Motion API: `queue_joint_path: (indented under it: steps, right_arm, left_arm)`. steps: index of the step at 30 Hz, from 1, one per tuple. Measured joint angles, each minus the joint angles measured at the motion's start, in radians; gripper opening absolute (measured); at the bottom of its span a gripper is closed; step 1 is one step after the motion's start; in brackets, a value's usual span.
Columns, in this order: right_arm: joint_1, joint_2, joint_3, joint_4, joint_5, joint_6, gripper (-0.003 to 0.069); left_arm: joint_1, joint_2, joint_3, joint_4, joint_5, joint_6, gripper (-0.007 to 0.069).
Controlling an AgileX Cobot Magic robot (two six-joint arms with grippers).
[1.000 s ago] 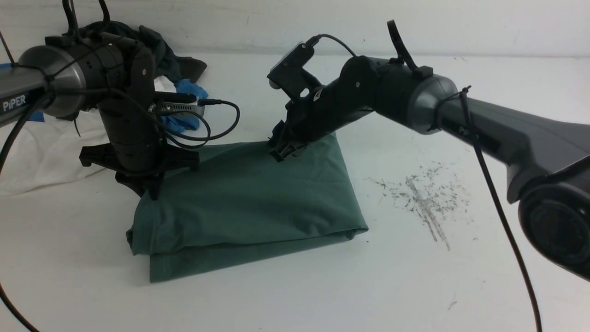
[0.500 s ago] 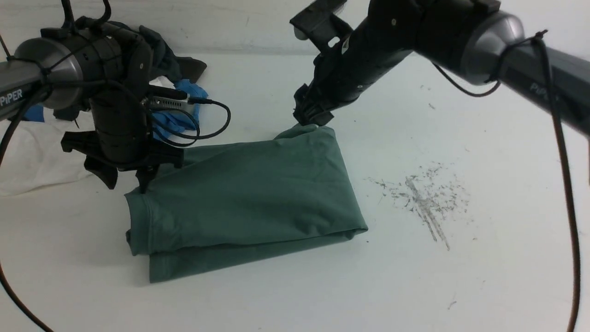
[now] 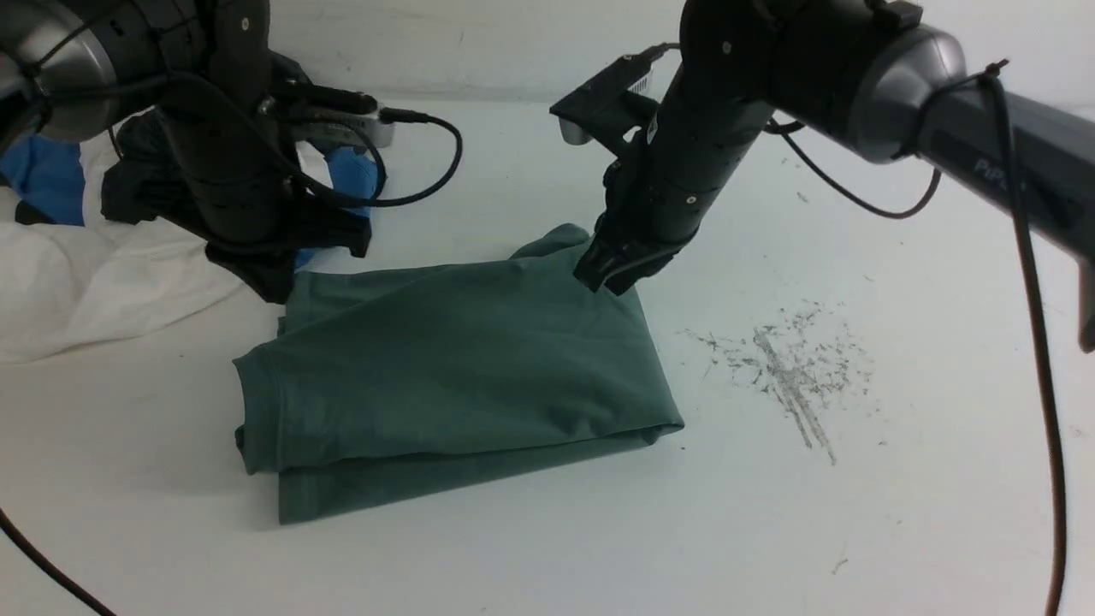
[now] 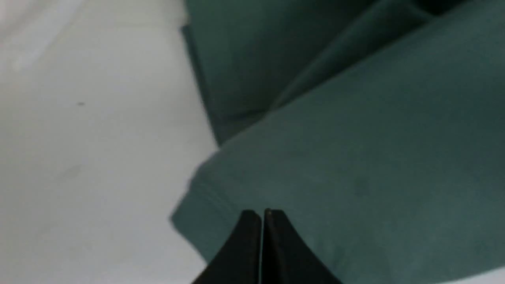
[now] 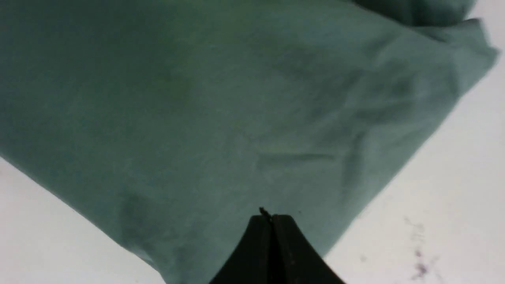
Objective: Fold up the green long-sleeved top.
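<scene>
**Green top (image 3: pixel 453 376) folded, mid-counter (image 3: pixel 547 565)**

Near and right counter bare, white, with grey scuffs (image 3: pixel 787 368). Left hand (image 3: pixel 275 289) and right hand (image 3: pixel 601 278) are pinched together, holding nothing, at the top's far corners. Right arm (image 3: pixel 984 145) lettering reads "PiP", partly visible. White cloth (image 3: pixel 94 274) and blue cloth (image 3: pixel 51 175) far left; pale wall (image 3: pixel 479 43) behind.

The left arm (image 3: pixel 218 145) and right arm (image 3: pixel 719 128) are matte black at the wrist housings, dotted with small pale screws (image 3: pixel 725 47). A brushed silver joint collar (image 3: pixel 907 85) meets the right arm's dark grey link (image 3: pixel 1026 145), which bears faint pale lettering. A silver wrist camera (image 3: pixel 346 130) feeds a looping black cable (image 3: pixel 436 175). A thinner cable (image 3: pixel 1039 342) trails the right arm. The left pincer (image 4: pixel 262 215) and right pincer (image 5: pixel 271 219) taper to black wedges.
</scene>
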Motion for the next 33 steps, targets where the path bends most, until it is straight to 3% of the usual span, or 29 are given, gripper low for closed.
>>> queue_joint_path:
  steps: [7, 12, 33]
  right_arm:
    - [0.000, 0.098, 0.000, 0.016, 0.000, 0.010, -0.0014]
    - [-0.002, 0.164, 0.000, 0.011, -0.005, 0.082, -0.0014]
    - [-0.023, 0.170, 0.000, 0.026, -0.008, 0.119, -0.0014]
  left_arm:
    - [0.006, 0.113, 0.031, 0.033, 0.000, 0.000, -0.0004]
    - [0.038, 0.194, 0.036, 0.085, -0.022, -0.034, -0.0004]
    - [0.052, 0.153, 0.036, 0.061, -0.026, -0.042, -0.0004]
